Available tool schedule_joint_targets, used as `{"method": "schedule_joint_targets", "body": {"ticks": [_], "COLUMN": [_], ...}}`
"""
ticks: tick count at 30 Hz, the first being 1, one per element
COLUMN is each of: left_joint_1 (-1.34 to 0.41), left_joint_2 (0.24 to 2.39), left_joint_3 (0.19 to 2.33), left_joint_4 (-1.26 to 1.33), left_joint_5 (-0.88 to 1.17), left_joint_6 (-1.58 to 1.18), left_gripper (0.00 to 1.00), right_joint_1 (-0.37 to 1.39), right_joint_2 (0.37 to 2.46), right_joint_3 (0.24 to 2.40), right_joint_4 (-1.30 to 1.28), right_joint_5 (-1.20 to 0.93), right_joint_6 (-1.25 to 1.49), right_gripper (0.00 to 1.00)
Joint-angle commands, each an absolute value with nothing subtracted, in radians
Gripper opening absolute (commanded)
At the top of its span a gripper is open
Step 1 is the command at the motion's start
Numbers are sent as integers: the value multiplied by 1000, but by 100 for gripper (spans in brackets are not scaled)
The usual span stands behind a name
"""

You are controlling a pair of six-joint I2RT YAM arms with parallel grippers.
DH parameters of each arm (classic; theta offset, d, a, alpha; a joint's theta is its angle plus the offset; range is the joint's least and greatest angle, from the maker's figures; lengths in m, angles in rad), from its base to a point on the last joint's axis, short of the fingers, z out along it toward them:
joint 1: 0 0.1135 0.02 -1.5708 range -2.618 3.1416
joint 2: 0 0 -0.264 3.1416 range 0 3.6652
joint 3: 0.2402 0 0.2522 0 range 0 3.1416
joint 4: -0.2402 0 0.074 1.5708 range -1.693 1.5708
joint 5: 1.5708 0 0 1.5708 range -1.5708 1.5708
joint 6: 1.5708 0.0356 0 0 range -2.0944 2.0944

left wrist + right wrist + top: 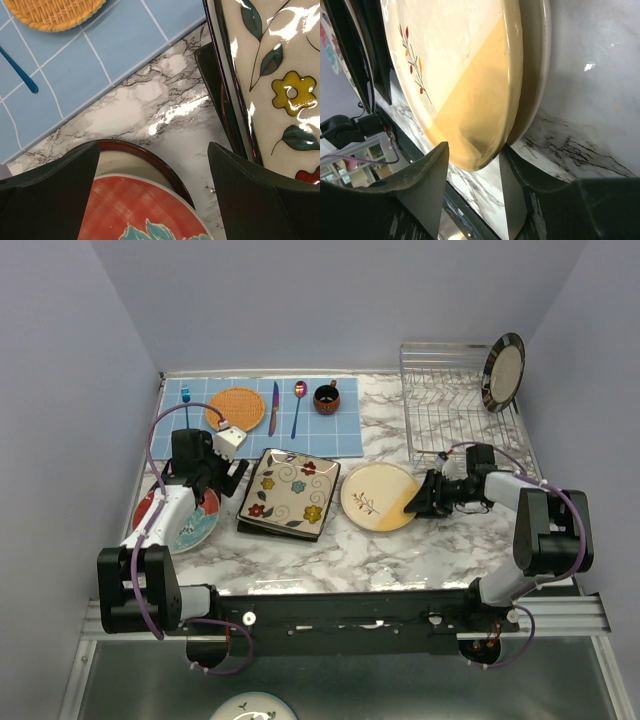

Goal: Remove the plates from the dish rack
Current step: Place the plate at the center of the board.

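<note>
The silver wire dish rack (450,410) stands at the back right with one stripe-rimmed plate (503,372) upright in its far right end. On the marble top lie a cream and yellow round plate (372,495), a stack of square flowered plates (287,492) and a red and teal plate (188,522) on a red-rimmed one. My right gripper (428,495) is open, its jaws on either side of the cream plate's rim (470,100); a second cream plate lies under it. My left gripper (215,483) is open and empty above the red plate's rim (135,210).
A blue checked mat (300,425) at the back holds an orange woven round mat (237,408), cutlery and a small dark-red cup (326,397). The square plates (270,75) lie just right of my left gripper. Walls close in on the left, back and right.
</note>
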State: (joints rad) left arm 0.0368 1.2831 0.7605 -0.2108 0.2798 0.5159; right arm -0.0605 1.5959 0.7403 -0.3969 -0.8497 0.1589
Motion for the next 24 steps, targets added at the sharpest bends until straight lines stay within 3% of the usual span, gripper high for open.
{"method": "schedule_joint_targets", "body": {"ticks": [1, 18, 24], "left_joint_1": [29, 29, 31], "left_joint_2": [1259, 1256, 1247], "left_joint_3": [752, 749, 739], "left_joint_4": [-204, -204, -202], "left_joint_5": [290, 287, 295], "left_joint_6": [525, 526, 522], "left_gripper": [98, 98, 98], "right_joint_1": [-60, -60, -61], "right_joint_2": [1574, 1580, 1491], "right_joint_3": [764, 773, 790], "right_joint_4": [-423, -443, -463], "right_joint_5": [-781, -785, -804], "right_joint_6": [115, 95, 51], "right_gripper": [53, 53, 54]}}
